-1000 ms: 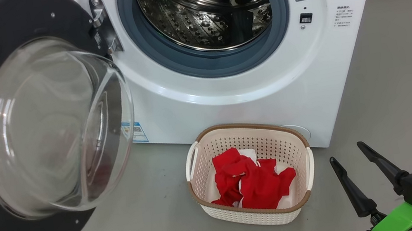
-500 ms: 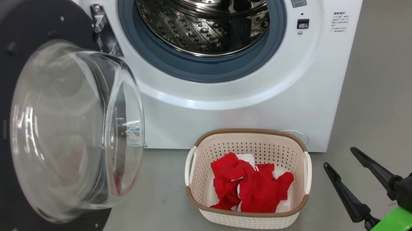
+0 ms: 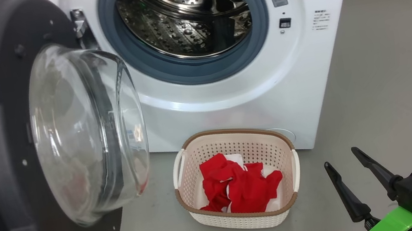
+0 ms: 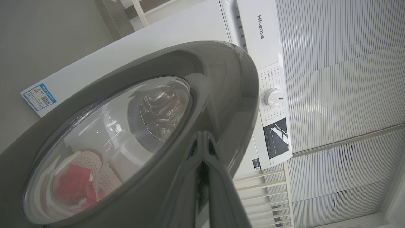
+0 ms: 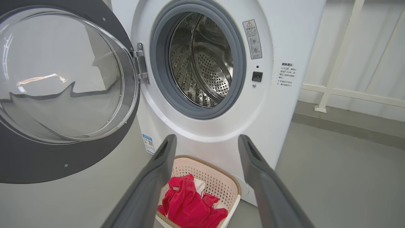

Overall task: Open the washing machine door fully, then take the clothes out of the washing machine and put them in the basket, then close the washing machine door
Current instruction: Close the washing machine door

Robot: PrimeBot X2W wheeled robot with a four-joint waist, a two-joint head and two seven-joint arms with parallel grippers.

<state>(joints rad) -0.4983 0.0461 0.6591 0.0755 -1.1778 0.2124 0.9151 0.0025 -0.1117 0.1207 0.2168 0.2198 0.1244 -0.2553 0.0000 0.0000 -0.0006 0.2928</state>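
The washing machine stands with its steel drum showing no clothes inside. The washing machine door hangs from its left hinge, swung partway out, its glass bowl facing the opening. My left gripper is shut, its tips pressed against the door's glossy black outer rim. The red clothes lie in the basket on the floor in front of the machine. My right gripper is open and holds nothing, low to the right of the basket; its fingers frame the basket.
Grey floor stretches to the right of the machine. A white railing and a slatted wall stand behind and beside it. The control panel with its knob sits on top of the machine.
The door has swung toward the machine opening and now shows more edge-on. The head camera has shifted a little. My right gripper and the basket with the clothes stay where they were.
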